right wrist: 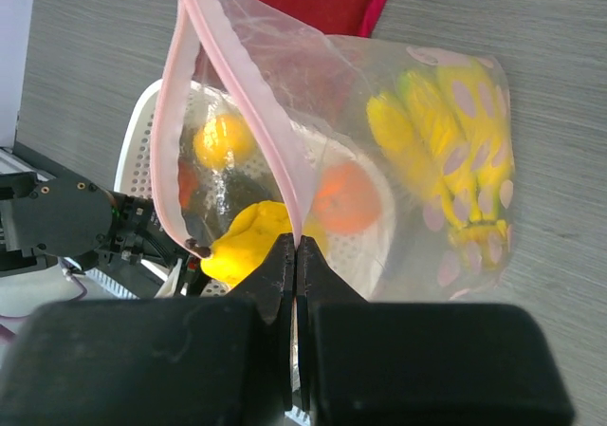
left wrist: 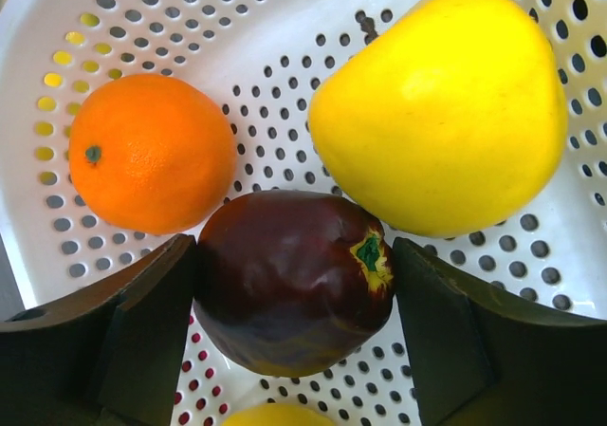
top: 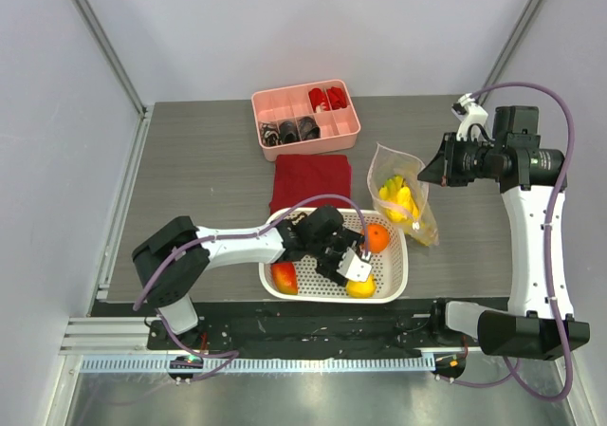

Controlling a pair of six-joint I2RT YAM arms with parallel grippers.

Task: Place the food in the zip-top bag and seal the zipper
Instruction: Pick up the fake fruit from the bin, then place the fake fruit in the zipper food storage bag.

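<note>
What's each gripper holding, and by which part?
Right gripper pinches the bag by its zipper edge. Left gripper: jaws flank the plum at its sides in the basket; firm grip cannot be told.

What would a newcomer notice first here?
The left end effector sits in the white basket, its jaws flanking a dark plum beside an orange and a yellow fruit. The right end effector pinches the pink-edged rim of the clear bag, banana inside.

Plum (left wrist: 289,279), orange (left wrist: 152,151) and lemon (left wrist: 441,108) lie together in the white basket (left wrist: 285,27); the clear zip-top bag (top: 387,160), mouth open, holds a banana (top: 398,198).
</note>
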